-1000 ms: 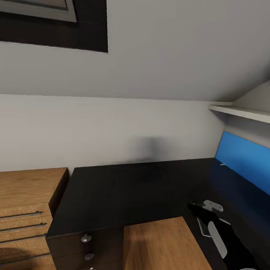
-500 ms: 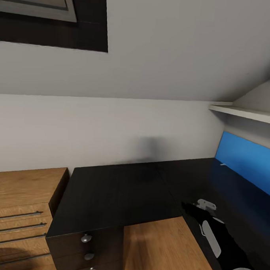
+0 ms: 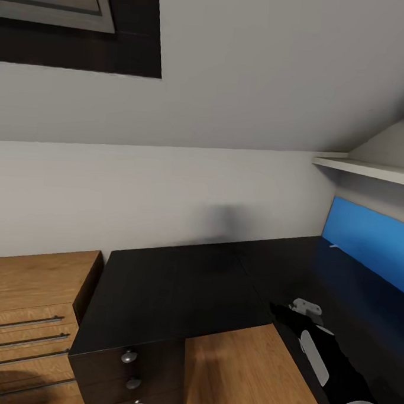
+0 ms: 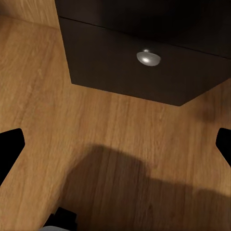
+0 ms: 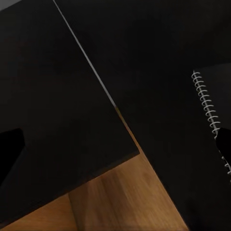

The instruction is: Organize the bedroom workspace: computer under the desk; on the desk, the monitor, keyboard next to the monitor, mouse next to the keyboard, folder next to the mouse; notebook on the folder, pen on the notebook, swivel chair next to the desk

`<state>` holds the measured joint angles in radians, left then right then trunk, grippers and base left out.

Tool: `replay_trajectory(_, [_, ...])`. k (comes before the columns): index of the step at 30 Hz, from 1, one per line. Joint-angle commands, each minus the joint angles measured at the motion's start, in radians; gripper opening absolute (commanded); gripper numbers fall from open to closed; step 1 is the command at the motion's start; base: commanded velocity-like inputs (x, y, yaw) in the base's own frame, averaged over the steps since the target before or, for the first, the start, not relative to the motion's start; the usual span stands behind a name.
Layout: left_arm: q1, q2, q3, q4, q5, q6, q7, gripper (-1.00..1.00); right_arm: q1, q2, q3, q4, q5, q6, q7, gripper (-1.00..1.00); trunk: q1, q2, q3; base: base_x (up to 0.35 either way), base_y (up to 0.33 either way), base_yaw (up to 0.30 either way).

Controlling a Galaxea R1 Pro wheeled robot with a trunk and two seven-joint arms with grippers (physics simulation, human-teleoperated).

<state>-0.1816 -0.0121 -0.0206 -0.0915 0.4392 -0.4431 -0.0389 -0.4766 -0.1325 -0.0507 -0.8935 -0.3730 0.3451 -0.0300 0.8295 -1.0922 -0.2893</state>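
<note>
Tabletop (image 3: 174, 289) corner is lying dark and bare ahead of us; a blue panel (image 3: 365, 243) is standing against the wall at its far right. We are reaching our right gripper (image 3: 297, 310) over it, fingers spread and empty, beside a spiral-bound pad (image 5: 211, 113). Left gripper's fingers are open above the floor (image 4: 120, 144), near the drawer knob (image 4: 148, 57).

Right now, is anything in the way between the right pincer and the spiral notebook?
Nothing visible is. The right pincer hangs open over the desk, and the notebook lies beside one finger, with bare black top between.
</note>
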Motion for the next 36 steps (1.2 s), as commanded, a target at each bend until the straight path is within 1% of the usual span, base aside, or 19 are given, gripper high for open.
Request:
replay_trajectory(1, [-0.001,0.0,-0.002,0.001,0.009,-0.003,-0.004,1.0,0.0,0.0,0.0,-0.002,-0.009,0.004,-0.003,1.0,0.0,-0.001,-0.001,0.0,0.0,0.0])
replay_trajectory(6, [-0.001,0.0,-0.002,0.001,0.009,-0.003,-0.004,1.0,0.0,0.0,-0.001,-0.001,-0.01,0.003,-0.004,1.0,0.0,-0.001,-0.001,0.0,0.0,-0.006])
replay_trajectory(11, [-0.001,0.0,-0.002,0.001,0.009,-0.003,-0.004,1.0,0.0,0.001,-0.003,-0.001,-0.012,0.003,-0.006,1.0,0.0,-0.001,-0.001,0.0,0.0,-0.15])
replay_trajectory(36, [-0.001,0.001,-0.002,0.001,0.01,-0.003,-0.004,1.0,0.0,0.001,-0.003,0.0,-0.01,0.0,-0.008,1.0,0.0,-0.001,-0.001,0.0,0.0,-0.26])
